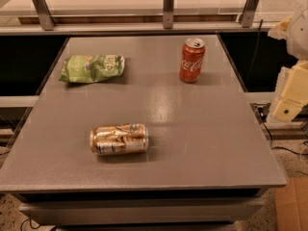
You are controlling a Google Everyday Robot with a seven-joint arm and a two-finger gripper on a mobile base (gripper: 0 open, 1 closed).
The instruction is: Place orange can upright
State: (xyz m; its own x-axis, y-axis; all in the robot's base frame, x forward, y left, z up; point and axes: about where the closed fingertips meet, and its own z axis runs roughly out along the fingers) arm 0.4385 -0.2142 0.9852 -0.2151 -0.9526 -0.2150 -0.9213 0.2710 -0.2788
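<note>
The orange can (pixel 119 139) lies on its side near the bench's (pixel 202 138) front edge, label unreadable; a red Coca-Cola can (pixel 192 60) stands by the back right corner. The gripper (pixel 290 100) hangs beyond the right edge; its grip cannot be told.

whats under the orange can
Only the grey table; the orange can lies on its side, hiding the spot it touches. The claw sits off the table's right edge.
</note>
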